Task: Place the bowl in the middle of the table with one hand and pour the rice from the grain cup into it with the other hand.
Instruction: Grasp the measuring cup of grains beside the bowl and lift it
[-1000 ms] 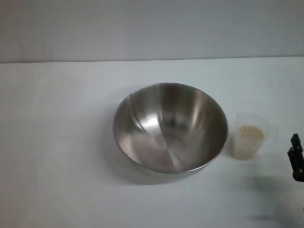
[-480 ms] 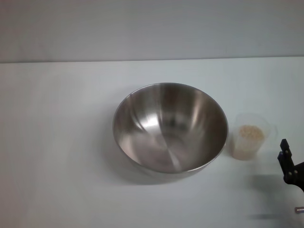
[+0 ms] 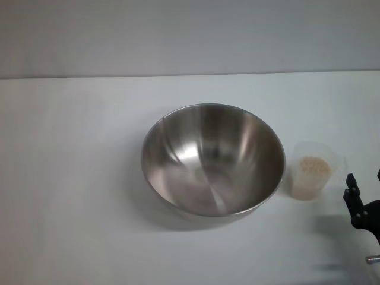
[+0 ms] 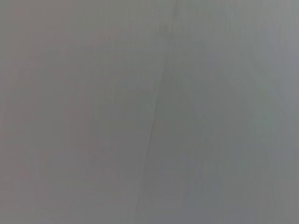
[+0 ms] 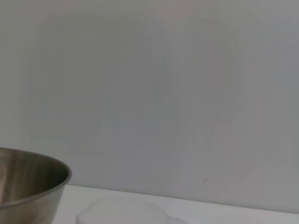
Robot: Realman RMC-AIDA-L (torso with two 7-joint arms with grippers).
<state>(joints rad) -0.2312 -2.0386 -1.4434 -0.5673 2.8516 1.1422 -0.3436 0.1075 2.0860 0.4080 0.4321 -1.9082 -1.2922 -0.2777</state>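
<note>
- Since a second ago my right gripper [image 3: 363, 199] has advanced from the table [image 3: 71, 178] edge toward the grain cup [image 3: 314, 169]; its jaws look open.
- At its 11 o'clock the cup, with rice [image 3: 313, 166], stands at the bowl's [image 3: 212, 159] 3 o'clock, at table centre.
- I judge the cup light, thin, slippery: grip mid-wall, gently.
- My left gripper is unseen.

One bowl [image 3: 212, 160], one grain cup [image 3: 311, 170], one end effector [image 3: 363, 205].

Pale grey wall [image 3: 190, 35] behind the far edge; plain, bare, uniformly lit
</note>
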